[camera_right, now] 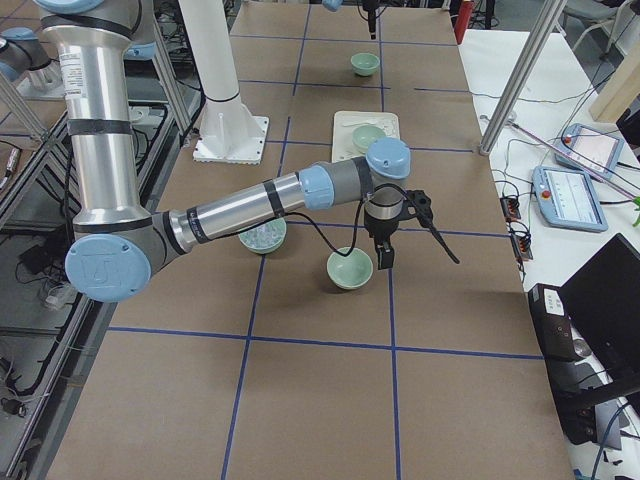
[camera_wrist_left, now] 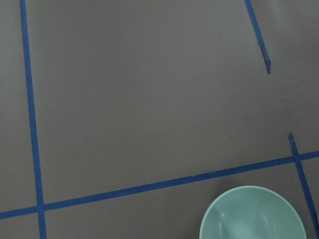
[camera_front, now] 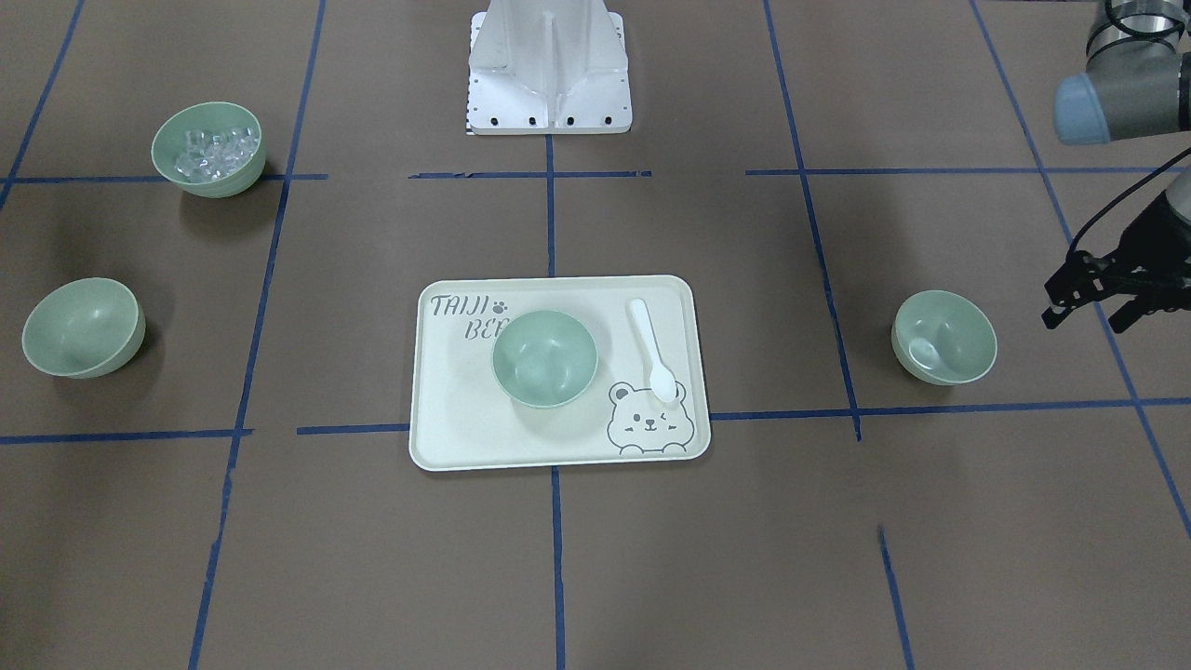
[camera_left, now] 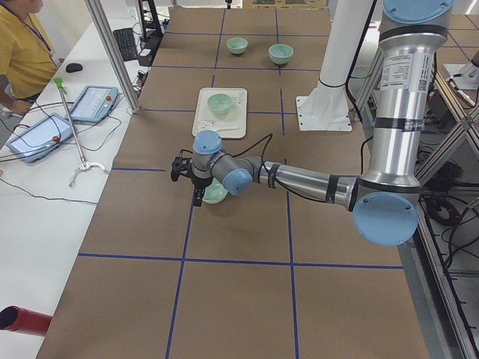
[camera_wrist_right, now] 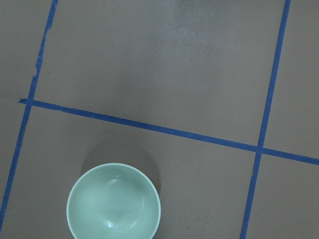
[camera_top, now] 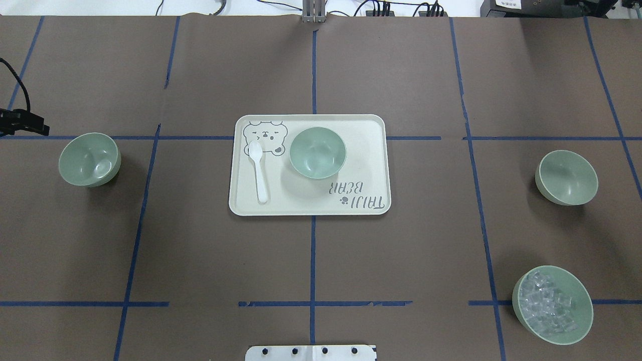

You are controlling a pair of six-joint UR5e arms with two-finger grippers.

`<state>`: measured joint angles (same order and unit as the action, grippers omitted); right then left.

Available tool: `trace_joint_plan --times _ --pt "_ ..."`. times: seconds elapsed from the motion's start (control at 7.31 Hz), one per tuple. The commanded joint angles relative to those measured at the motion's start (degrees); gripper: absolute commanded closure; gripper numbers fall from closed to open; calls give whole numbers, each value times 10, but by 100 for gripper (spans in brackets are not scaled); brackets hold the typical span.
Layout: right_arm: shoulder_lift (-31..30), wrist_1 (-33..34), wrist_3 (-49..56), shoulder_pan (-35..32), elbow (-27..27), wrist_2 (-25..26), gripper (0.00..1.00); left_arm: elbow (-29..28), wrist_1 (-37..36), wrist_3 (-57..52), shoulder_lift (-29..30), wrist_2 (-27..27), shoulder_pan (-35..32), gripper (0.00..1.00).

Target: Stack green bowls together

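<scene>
**Green bowls all apart, first pick not yet made**

Green bowls sit singly on the surface, so nothing is stacked. One is on the cream tray (camera_front: 447, 447) beside a white spoon (camera_front: 651, 349). The left bowl (camera_front: 943, 337) and the right bowl (camera_front: 82, 328) stand well apart on either side.

I judge this to be the approach for the first pick. The left gripper (camera_front: 1087, 316) hovers just beside the left bowl with its fingers spread and nothing held. Next I need to bring one finger inside the rim, pinch the wall, lift, and lower the bowl squarely into the tray bowl (camera_front: 544, 358). The bowl of ice cubes (camera_front: 207, 149) should be left alone.

The right gripper (camera_right: 388, 245) shows only from the side, near the right bowl, and its jaws stand open. Both wrist views cut their bowl off at the bottom edge and show no fingers. A pale patch inside the left bowl may be only glare.
</scene>
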<state>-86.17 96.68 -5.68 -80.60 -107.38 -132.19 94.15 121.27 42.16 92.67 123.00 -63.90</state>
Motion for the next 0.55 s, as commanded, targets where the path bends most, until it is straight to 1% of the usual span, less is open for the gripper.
trace_joint_plan --times 0.0,0.14,0.27,0.41 --pt "-1 0 0 0 0 0 0 -46 86 80 -5 -32 49 25" --pt "-1 0 -2 0 -1 0 0 -52 98 108 -4 -36 64 26" --pt "-1 0 -4 0 -1 0 0 -51 99 129 -4 -55 78 42" --pt "-1 0 -4 0 -1 0 0 -50 100 145 -4 -58 82 76"
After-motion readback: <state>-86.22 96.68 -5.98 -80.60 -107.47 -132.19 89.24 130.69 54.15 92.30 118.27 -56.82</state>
